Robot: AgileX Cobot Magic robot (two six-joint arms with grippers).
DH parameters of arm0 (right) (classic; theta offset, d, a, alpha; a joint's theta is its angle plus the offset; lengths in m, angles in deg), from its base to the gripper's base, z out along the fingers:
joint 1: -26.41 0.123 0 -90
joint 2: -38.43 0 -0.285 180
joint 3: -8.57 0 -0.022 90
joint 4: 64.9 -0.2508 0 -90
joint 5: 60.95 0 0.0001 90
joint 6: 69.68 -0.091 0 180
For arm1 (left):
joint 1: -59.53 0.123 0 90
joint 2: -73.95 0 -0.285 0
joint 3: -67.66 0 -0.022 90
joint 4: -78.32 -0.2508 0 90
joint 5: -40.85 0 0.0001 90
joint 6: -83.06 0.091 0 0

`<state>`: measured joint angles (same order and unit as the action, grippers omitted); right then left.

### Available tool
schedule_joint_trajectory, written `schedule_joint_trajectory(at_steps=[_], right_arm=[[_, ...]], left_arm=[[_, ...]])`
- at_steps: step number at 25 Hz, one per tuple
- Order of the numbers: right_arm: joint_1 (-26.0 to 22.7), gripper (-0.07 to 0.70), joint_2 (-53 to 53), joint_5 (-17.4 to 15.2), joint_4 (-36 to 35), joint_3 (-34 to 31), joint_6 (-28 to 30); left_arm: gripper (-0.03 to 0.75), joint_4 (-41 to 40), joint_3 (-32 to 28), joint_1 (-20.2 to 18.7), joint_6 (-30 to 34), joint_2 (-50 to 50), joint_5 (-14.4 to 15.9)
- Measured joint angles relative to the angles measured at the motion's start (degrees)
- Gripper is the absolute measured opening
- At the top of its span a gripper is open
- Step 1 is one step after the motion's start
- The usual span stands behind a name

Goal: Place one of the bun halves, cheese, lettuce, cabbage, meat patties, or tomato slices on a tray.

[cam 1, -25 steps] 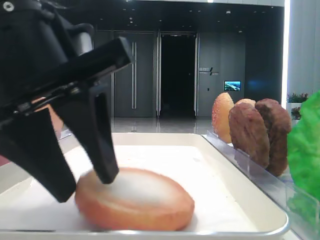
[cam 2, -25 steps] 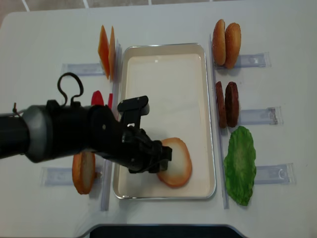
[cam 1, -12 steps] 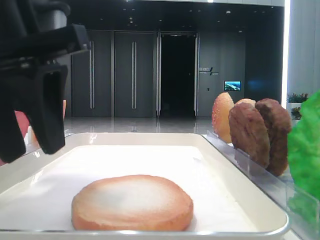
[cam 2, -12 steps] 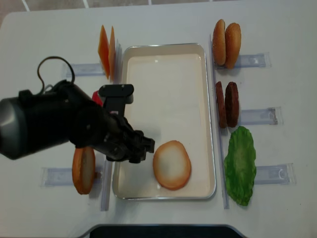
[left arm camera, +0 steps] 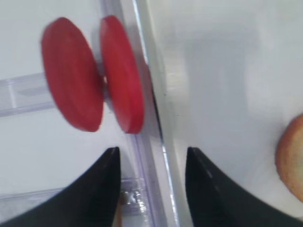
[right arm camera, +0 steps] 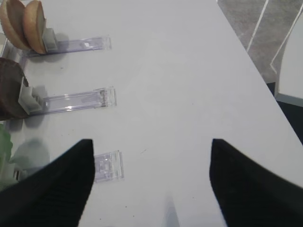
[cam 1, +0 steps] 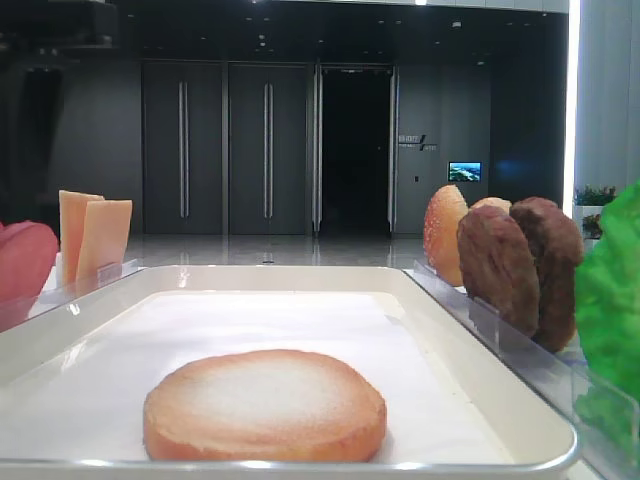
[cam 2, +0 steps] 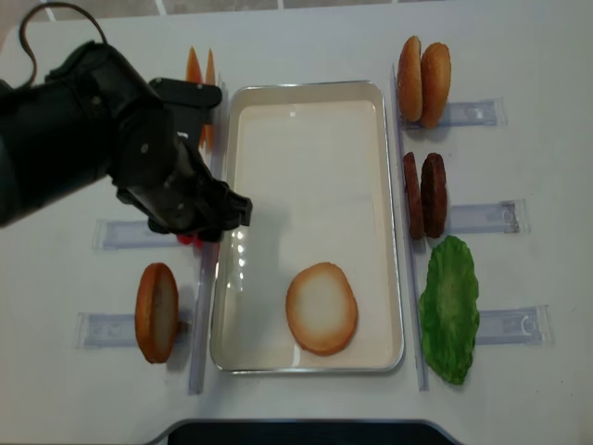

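Observation:
A bun half point(cam 2: 321, 308) lies flat, pale face up, on the near end of the white tray point(cam 2: 310, 102), also shown close up as the bun half point(cam 1: 265, 405) on the tray point(cam 1: 500, 400). My left gripper point(cam 2: 222, 218) hovers open and empty over the tray's left rim, beside the tomato slices point(left arm camera: 73, 80). In the left wrist view the gripper point(left arm camera: 151, 150) straddles that rim point(left arm camera: 163, 142). My right gripper point(right arm camera: 151, 142) is open over bare table. Cheese point(cam 1: 90, 235), meat patties point(cam 2: 424, 195) and lettuce point(cam 2: 449, 308) stand in racks. Cabbage is out of view.
Another bun half point(cam 2: 156, 312) stands in a clear rack at the left front. Two domed buns point(cam 2: 423, 82) stand at the back right. Clear plastic racks point(right arm camera: 80, 101) lie along both sides of the tray. My left arm point(cam 2: 102, 148) covers part of the cheese rack.
My left gripper has let go of the bun half, risen, and swung left and back to the tomato slices. The bun half stays flat on the tray.

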<state>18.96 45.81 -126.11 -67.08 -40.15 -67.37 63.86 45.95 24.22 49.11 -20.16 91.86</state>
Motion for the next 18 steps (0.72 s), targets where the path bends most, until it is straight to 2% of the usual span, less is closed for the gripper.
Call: schedule_joint_trajectory(at_steps=[6, 10, 18], right_arm=[[0.0, 0.515, 0.0, 0.0, 0.0, 0.0, 0.0], [0.0, 0.515, 0.0, 0.0, 0.0, 0.0, 0.0], [0.0, 0.515, 0.0, 0.0, 0.0, 0.0, 0.0]], left_arm=[[0.348, -4.27, 1.07, 4.95, -0.02, 3.96, 5.91], [0.345, -5.58, 1.07, 10.64, 0.85, 7.0, 9.4], [0.345, -5.78, 1.07, 21.58, 5.25, 13.05, 13.33]])
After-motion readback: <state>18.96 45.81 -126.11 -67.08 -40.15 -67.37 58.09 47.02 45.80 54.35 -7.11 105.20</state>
